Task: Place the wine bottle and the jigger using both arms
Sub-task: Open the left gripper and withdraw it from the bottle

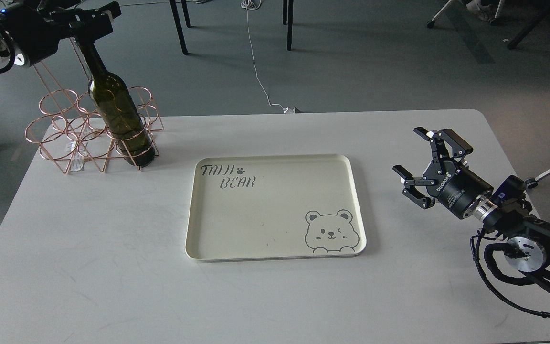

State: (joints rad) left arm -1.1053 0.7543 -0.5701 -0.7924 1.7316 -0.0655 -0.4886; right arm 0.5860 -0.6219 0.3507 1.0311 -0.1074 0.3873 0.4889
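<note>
At the far left corner of the surface (89, 248), the wine bottle (117, 112) stands tilted in a ring of the copper wire rack (65, 138), its neck top clamped by the left tool (94, 21). The right tool (425, 165) hovers with fingers spread wide and nothing in them, above the surface's right side, beside the cream bear-printed tray (275, 248).

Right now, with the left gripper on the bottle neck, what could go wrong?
1. The wine bottle sits tilted in a ring of the copper wire rack; pulling sideways with the left gripper could catch the ring and drag or tip the rack.
2. The grip is high on the neck, so the bottle may swing.
3. No jigger is visible; the right gripper is open and holds nothing.
</note>
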